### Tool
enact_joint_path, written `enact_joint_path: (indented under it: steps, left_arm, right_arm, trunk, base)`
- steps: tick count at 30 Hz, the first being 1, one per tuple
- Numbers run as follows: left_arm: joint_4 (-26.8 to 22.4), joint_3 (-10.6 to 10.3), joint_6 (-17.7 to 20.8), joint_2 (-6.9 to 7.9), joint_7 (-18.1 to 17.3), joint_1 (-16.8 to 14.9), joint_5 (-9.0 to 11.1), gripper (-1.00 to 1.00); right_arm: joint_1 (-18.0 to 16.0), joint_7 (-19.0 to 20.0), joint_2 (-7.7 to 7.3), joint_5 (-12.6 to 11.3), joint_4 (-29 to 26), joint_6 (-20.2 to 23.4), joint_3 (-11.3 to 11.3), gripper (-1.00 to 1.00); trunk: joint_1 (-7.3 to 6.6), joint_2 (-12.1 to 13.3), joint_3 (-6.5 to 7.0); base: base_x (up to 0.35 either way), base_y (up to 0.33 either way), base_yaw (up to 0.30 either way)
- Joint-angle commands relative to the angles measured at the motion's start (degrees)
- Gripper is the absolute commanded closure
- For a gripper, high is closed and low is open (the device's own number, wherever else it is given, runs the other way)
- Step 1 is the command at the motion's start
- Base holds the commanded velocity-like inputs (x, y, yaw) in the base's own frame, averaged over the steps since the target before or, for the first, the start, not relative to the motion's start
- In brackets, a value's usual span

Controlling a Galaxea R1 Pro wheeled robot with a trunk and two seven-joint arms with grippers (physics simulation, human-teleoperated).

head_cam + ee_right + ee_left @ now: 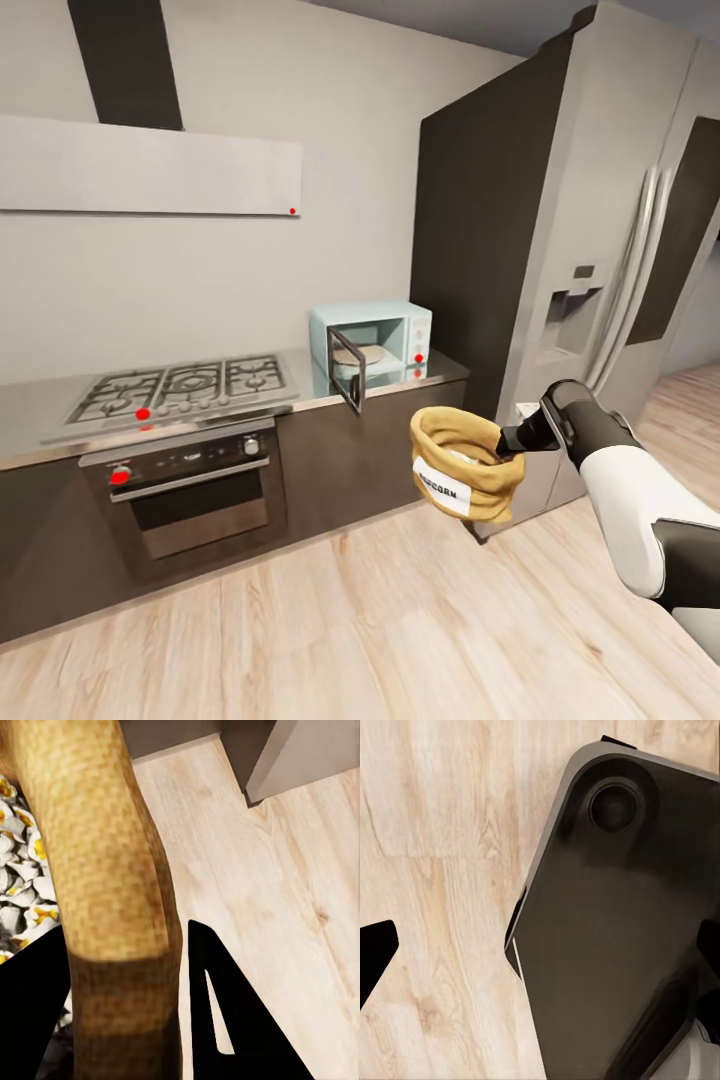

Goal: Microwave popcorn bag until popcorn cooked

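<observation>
Two fingers of the right gripper (pixel 127 1012) pinch the popcorn bag's (pixel 462 477) rolled rim (popcorn (pixel 19 892) inside).

The popcorn bag (pixel 463 474) was tan-brown woven cloth with a white label; popcorn (pixel 16 889) white and yellow. The microwave (pixel 385 341) was pale mint. The pincer (pixel 127 1020) was black; floor (pixel 330 630) pale wood.

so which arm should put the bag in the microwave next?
Right. Its pincer already grips the rim of the popcorn bag, held above the floor in front of the microwave, whose door stands open. The left pincer is open, holds nothing and faces the floor.
</observation>
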Motion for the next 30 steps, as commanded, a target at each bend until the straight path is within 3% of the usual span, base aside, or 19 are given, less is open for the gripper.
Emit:
enact_joint_path:
  steps: [1, 12, 30]
  left_arm:
    - [-0.1, 0.0, -0.1, -0.02, 0.2, 0.0, 0.3, -1.0]
    - [-0.1, 0.1, -0.2, -0.02, 0.2, 0.0, 0.3, -1.0]
    - [-0.1, 0.2, -0.2, -0.02, 0.2, 0.0, 0.3, -1.0]
  right_arm:
    - [0.0, 0.5, 0.03, 0.6, -0.1, 0.1, -0.3, 1.0]
    - [0.0, 0.6, 0.13, 0.5, -1.8, 0.1, -0.1, 1.0]
    - [0.0, 0.7, 0.9, 0.3, -1.2, 0.1, -0.1, 1.0]
  trunk:
    - [0.04, 0.0, -0.06]
    - [0.04, 0.0, -0.06]
    - [0.04, 0.0, -0.17]
  base:
    - [0.318, -0.134, 0.0]
    - [0.317, -0.151, 0.013]
    - [0.278, -0.161, 0.258]
